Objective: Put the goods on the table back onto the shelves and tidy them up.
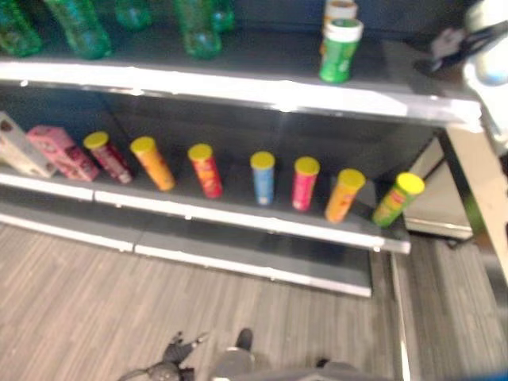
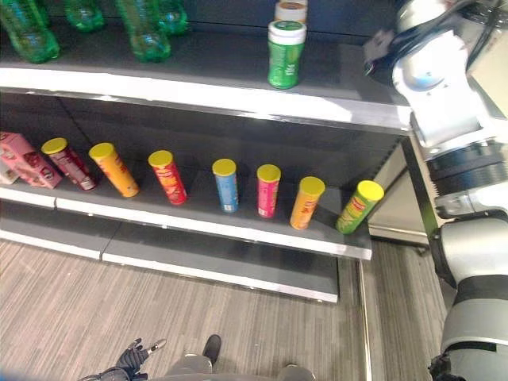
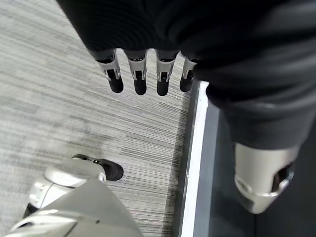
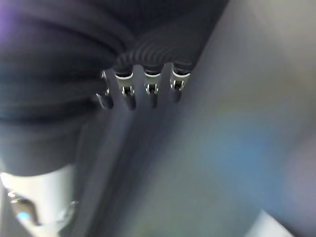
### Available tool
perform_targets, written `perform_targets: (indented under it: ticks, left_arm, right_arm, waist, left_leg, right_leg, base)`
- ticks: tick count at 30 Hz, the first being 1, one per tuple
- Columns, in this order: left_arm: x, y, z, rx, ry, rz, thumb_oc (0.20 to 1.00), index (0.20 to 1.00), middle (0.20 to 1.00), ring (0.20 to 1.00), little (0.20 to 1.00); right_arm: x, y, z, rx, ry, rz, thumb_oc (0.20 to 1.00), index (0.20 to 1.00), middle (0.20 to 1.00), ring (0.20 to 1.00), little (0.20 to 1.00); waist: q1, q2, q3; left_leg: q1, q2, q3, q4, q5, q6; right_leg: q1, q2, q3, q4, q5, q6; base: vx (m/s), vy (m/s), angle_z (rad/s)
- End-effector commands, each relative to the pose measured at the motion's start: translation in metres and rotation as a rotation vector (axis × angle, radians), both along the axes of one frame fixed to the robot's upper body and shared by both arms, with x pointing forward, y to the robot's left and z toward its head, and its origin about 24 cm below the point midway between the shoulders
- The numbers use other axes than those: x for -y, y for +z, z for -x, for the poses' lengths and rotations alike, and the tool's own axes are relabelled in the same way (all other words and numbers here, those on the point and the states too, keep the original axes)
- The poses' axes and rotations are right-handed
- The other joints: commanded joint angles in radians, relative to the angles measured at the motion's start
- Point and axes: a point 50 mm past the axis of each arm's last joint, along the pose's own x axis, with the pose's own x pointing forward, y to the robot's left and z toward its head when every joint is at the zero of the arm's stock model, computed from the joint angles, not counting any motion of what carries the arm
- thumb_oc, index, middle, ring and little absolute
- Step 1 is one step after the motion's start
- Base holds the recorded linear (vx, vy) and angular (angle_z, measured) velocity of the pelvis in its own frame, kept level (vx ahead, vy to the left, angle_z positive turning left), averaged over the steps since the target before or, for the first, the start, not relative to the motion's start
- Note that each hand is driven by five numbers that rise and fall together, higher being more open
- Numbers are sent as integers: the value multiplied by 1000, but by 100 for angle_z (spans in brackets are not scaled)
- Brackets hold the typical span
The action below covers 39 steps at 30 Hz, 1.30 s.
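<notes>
A green can point(image 2: 286, 54) with a white lid stands upright on the upper shelf point(image 2: 198, 87), with another can point(image 2: 290, 10) right behind it. My right hand point(image 2: 386, 54) is raised out of my eyes' view, with only its arm showing at the right. In its wrist view its fingers point(image 4: 150, 91) are spread, pointing upward, and hold nothing. My left hand point(image 2: 131, 355) hangs low over the floor, fingers point(image 3: 139, 79) straight and empty. Several yellow-lidded tube cans line the lower shelf point(image 2: 238, 226); the green one point(image 2: 359, 206) at the right end leans.
Green bottles point(image 2: 143, 32) stand at the left of the upper shelf. Pink boxes point(image 2: 24, 159) lie at the left of the lower shelf. A grey striped floor point(image 2: 159, 317) spreads before the shelves. A pale table edge point(image 1: 488, 190) runs along the right.
</notes>
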Motion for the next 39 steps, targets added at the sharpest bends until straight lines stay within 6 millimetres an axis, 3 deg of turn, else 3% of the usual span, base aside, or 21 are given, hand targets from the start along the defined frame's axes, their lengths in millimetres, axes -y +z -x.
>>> perform_targets:
  ticks: [1, 6, 7, 9, 12, 15, 16, 17, 18, 19, 20, 21, 22, 23, 27, 28, 29, 30, 33, 35, 39]
  left_arm:
    - [-16, 8, -12, 35, -4, -64, 1000, 1000, 1000, 1000, 1000]
    - [-16, 9, -14, 43, -33, -60, 1000, 1000, 1000, 1000, 1000]
    - [-17, 11, -18, 62, -35, -57, 1000, 1000, 1000, 1000, 1000]
    - [-16, 12, -19, 71, -44, -46, 1000, 1000, 1000, 1000, 1000]
    - [-16, 14, -24, 89, -59, -44, 1000, 1000, 1000, 1000, 1000]
    - [-11, 12, -20, 93, -66, -16, 1000, 1000, 1000, 1000, 1000]
    - [-11, 12, -20, 93, -67, -17, 1000, 1000, 1000, 1000, 1000]
    - [-10, 12, -21, 101, -70, -7, 1000, 1000, 1000, 1000, 1000]
    - [-10, 12, -20, 100, -71, -7, 1000, 1000, 1000, 1000, 1000]
    - [-9, 13, -21, 106, -72, -1, 1000, 1000, 1000, 1000, 1000]
    - [-9, 13, -22, 111, -71, 3, 1000, 1000, 1000, 1000, 1000]
    - [-7, 12, -21, 111, -73, 16, 1000, 1000, 1000, 1000, 1000]
    - [-7, 12, -21, 111, -73, 16, 1000, 1000, 1000, 1000, 1000]
    - [-5, 12, -22, 113, -86, 25, 1000, 1000, 1000, 1000, 1000]
    - [3, 8, -19, 87, -107, 50, 1000, 1000, 1000, 1000, 1000]
    - [3, 8, -19, 87, -106, 49, 1000, 1000, 1000, 1000, 1000]
    - [5, 8, -20, 91, -106, 55, 1000, 1000, 1000, 1000, 1000]
    - [8, 6, -20, 81, -120, 49, 1000, 1000, 1000, 1000, 1000]
    - [6, 6, -23, 68, -131, 16, 1000, 1000, 1000, 1000, 1000]
    - [3, 6, -23, 54, -134, -5, 1000, 1000, 1000, 1000, 1000]
    - [-2, 6, -22, 36, -131, -19, 1000, 1000, 1000, 1000, 1000]
  right_arm:
    - [-10, -4, 37, 142, 195, -1, 1000, 1000, 1000, 1000, 1000]
    - [-20, -34, 42, 27, 383, 42, 1000, 1000, 1000, 1000, 1000]
    - [-29, -51, 46, -43, 524, 53, 1000, 1000, 1000, 1000, 1000]
    - [-34, -70, 48, -132, 624, 74, 1000, 1000, 1000, 1000, 1000]
    - [-32, -86, 51, -210, 656, 107, 1000, 1000, 1000, 1000, 1000]
    - [-25, -134, 53, -422, 805, 20, 1000, 1000, 1000, 1000, 1000]
    - [-25, -135, 53, -423, 804, 19, 1000, 1000, 1000, 1000, 1000]
    - [-22, -172, 52, -605, 861, -44, 1000, 1000, 1000, 1000, 1000]
    - [-22, -173, 52, -605, 861, -45, 1000, 1000, 1000, 1000, 1000]
    - [-18, -201, 51, -747, 865, -76, 1000, 1000, 1000, 1000, 1000]
    - [-13, -220, 53, -838, 840, -71, 1000, 1000, 1000, 1000, 1000]
    - [-3, -275, 60, -1099, 793, -114, 1000, 1000, 1000, 1000, 1000]
    - [-3, -275, 60, -1099, 793, -114, 1000, 1000, 1000, 1000, 1000]
    - [12, -326, 67, -1329, 649, -76, 1000, 1000, 1000, 1000, 1000]
    - [24, -407, 76, -1583, 373, -70, 1000, 1000, 1000, 1000, 1000]
    - [24, -407, 75, -1582, 374, -70, 1000, 1000, 1000, 1000, 1000]
    - [30, -421, 74, -1601, 267, -62, 1000, 1000, 1000, 1000, 1000]
    - [34, -452, 76, -1662, 80, -28, 1000, 1000, 1000, 1000, 1000]
    - [39, -491, 88, -1787, -126, -91, 1000, 1000, 1000, 1000, 1000]
    - [41, -507, 98, -1856, -213, -38, 1000, 1000, 1000, 1000, 1000]
    - [45, -530, 124, -1990, -301, -96, 1000, 1000, 1000, 1000, 1000]
  waist:
    - [-28, -36, -14]
    - [-54, -36, -16]
    - [-71, -33, -14]
    - [-83, -34, -13]
    - [-96, -35, -11]
    - [-126, -31, -2]
    - [-125, -31, -2]
    - [-134, -31, 2]
    - [-133, -31, 2]
    - [-136, -32, 6]
    - [-139, -32, 11]
    - [-143, -34, 18]
    - [-143, -34, 18]
    - [-142, -34, 26]
    - [-124, -32, 35]
    - [-125, -33, 36]
    - [-120, -32, 36]
    - [-107, -31, 36]
    - [-90, -30, 38]
    - [-78, -30, 37]
    - [-62, -33, 37]
  left_leg:
    - [35, 69, 114, 145, -235, -36]
    - [49, 74, 162, 148, -244, -35]
    - [55, 76, 180, 148, -247, -34]
    - [62, 78, 199, 148, -249, -33]
    - [65, 80, 216, 148, -251, -31]
    - [69, 80, 245, 145, -252, -28]
    - [69, 80, 246, 145, -252, -28]
    - [68, 80, 251, 147, -252, -28]
    - [69, 80, 251, 147, -253, -28]
    - [67, 78, 251, 147, -251, -29]
    - [67, 78, 252, 147, -250, -31]
    - [66, 78, 250, 146, -248, -32]
    - [66, 78, 250, 146, -248, -32]
    - [62, 78, 246, 147, -244, -36]
    - [58, 75, 233, 149, -241, -37]
    - [58, 75, 232, 149, -241, -37]
    - [57, 75, 229, 148, -240, -36]
    - [55, 74, 219, 150, -239, -34]
    - [53, 68, 204, 153, -241, -29]
    - [51, 64, 192, 155, -243, -27]
    - [48, 61, 176, 161, -246, -25]
  right_leg:
    - [-65, -51, 65, 10, -10, 43]
    - [-78, -46, 106, -4, 5, 51]
    - [-89, -45, 126, -8, 13, 54]
    - [-95, -45, 141, -9, 19, 56]
    - [-104, -45, 157, -7, 23, 60]
    - [-124, -44, 185, -6, 33, 66]
    - [-124, -43, 186, -5, 32, 66]
    - [-129, -45, 191, -4, 34, 67]
    - [-128, -45, 191, -4, 33, 66]
    - [-129, -47, 191, -3, 33, 67]
    - [-128, -48, 188, -2, 32, 67]
    - [-128, -51, 185, -1, 32, 67]
    - [-128, -51, 185, -1, 32, 67]
    - [-125, -55, 177, 1, 30, 66]
    - [-112, -61, 158, 0, 27, 64]
    - [-112, -61, 158, 0, 27, 64]
    - [-109, -62, 154, 0, 26, 63]
    - [-101, -62, 143, 1, 23, 60]
    - [-89, -62, 127, 3, 18, 56]
    - [-82, -62, 115, 3, 14, 54]
    - [-71, -63, 99, 7, 6, 51]
  base:
    - [-38, 44, -35]
    - [-46, 48, -48]
    - [-48, 51, -49]
    - [-38, 48, -40]
    - [-34, 47, -28]
    - [-34, 45, -27]
    - [-25, 25, -37]
    - [-13, 14, -19]
    - [-28, 20, -9]
    - [0, 0, 0]
    - [-42, 14, 1]
    - [-27, 8, 5]
    - [-47, -2, 10]
    - [-38, -11, 4]
    - [-16, -19, 3]
    - [-8, -30, 7]
    - [5, -45, 9]
    - [9, -59, 6]
    - [15, -49, 24]
    - [20, -50, 26]
    - [13, -38, 20]
